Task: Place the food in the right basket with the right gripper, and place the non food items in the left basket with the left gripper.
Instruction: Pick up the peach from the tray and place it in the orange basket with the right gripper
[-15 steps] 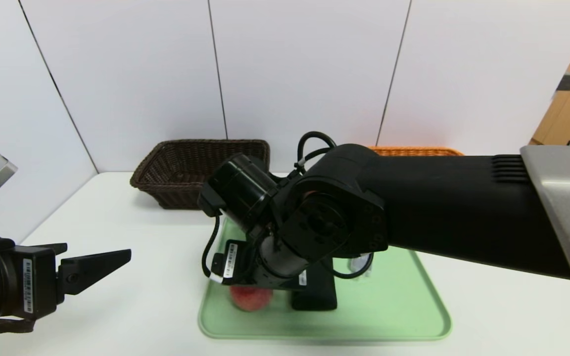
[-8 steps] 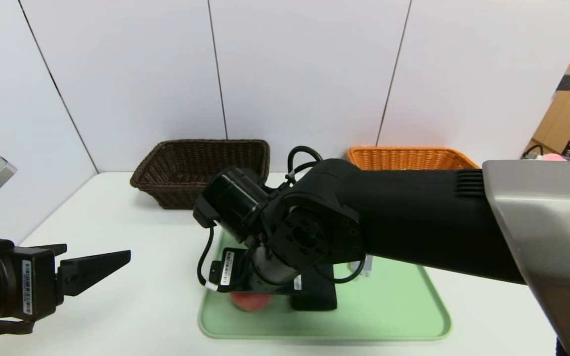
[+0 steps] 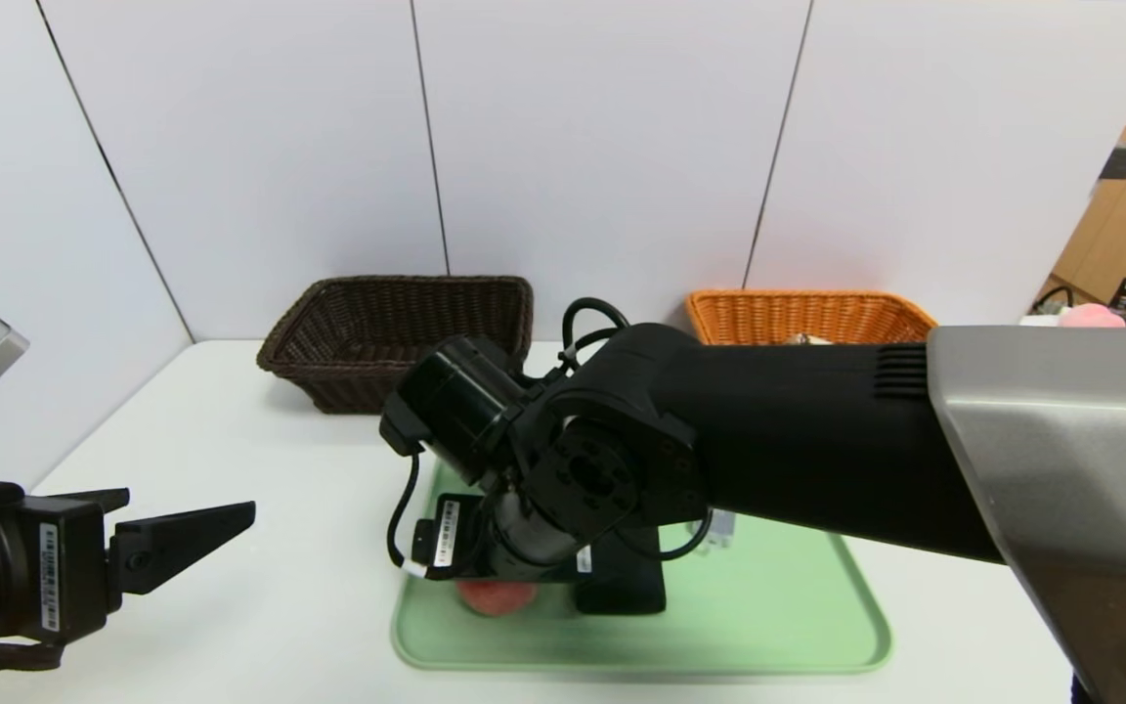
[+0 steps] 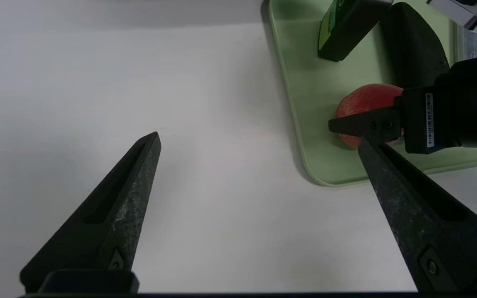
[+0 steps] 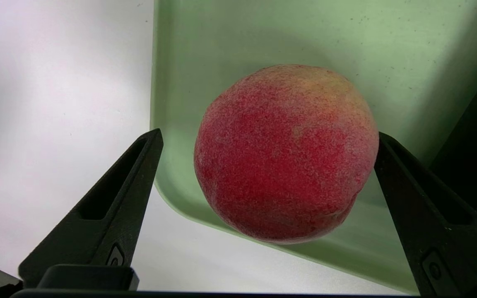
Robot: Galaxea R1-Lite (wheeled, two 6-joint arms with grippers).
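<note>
Progress: early, I judge | my right gripper [image 5: 263, 174] is straddling the peach [image 5: 286, 153] on the tray [image 5: 304, 33], spread wide, not gripping | my left gripper [image 4: 259, 174] is hanging wide over the worktop [image 4: 97, 82], empty | pouch [image 4: 414, 45], box [image 4: 340, 29] lying on tray.

Fuzzy matt skin on the peach [image 5: 286, 153], smooth pale-green plastic tray [image 5: 387, 49], woven wicker on both baskets [image 3: 397, 313].

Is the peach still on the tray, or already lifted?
On the tray: the peach sits near its corner, right gripper jaws open around it.
</note>
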